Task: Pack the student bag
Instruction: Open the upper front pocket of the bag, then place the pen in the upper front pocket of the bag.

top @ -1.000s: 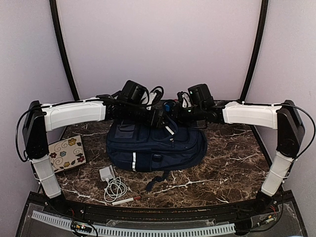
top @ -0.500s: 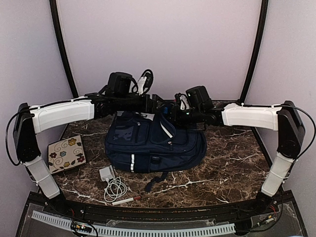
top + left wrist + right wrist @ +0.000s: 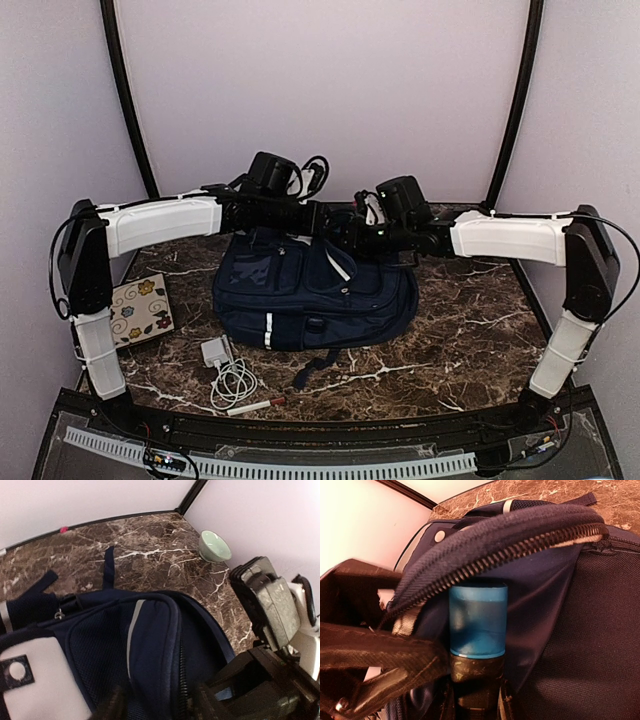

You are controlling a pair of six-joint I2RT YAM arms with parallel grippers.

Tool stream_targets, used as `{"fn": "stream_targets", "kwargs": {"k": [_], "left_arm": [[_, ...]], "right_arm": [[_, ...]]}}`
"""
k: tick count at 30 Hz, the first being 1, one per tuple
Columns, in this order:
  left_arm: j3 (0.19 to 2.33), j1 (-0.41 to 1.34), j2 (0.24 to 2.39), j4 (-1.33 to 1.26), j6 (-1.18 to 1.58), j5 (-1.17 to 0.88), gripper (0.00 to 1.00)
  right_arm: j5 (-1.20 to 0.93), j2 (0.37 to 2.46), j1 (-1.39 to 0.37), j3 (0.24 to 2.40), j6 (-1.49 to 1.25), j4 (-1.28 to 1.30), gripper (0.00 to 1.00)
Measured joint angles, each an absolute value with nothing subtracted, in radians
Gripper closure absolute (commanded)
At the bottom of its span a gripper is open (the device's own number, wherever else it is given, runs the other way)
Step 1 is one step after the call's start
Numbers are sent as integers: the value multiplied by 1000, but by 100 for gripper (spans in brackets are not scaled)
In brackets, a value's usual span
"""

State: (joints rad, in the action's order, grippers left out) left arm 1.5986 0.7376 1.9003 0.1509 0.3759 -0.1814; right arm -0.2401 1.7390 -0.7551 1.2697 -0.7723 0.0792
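The student bag (image 3: 315, 300), dark navy with a white stripe, lies mid-table with its top zip open. My left gripper (image 3: 322, 224) is at the bag's far top edge. In the left wrist view its jaws (image 3: 160, 705) press a fold of the bag's flap (image 3: 152, 645) beside the zip teeth. My right gripper (image 3: 352, 232) meets it from the right. It (image 3: 476, 695) is shut on the dark cap of a blue bottle (image 3: 478, 622), which points into the bag's opening under the raised zip edge (image 3: 510, 545).
A floral card (image 3: 137, 309) lies at the left, with a white charger and coiled cable (image 3: 228, 368) and a red-tipped pen (image 3: 255, 406) near the front edge. A pale green bowl (image 3: 215, 546) stands at the back by the wall.
The left arm shifted slightly to the left, then back, over the bag's top, and its jaws narrowed onto the flap. The bag's top edge now stands raised. The right arm has hardly moved.
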Motion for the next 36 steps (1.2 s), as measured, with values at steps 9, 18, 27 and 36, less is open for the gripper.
{"fn": "stream_targets", "kwargs": {"k": [9, 18, 27, 36], "left_arm": [[1593, 746, 1882, 183, 368, -187, 100], [1586, 771, 1779, 241, 298, -176, 100], [1689, 833, 1762, 321, 181, -166, 100], [1797, 831, 1762, 415, 71, -58, 100]], "right_arm": [[-239, 1675, -762, 1200, -780, 83, 100], [-258, 1563, -766, 1094, -799, 78, 100], [-287, 1691, -791, 1302, -818, 106, 99], [-217, 1737, -830, 1420, -846, 110, 56]]}}
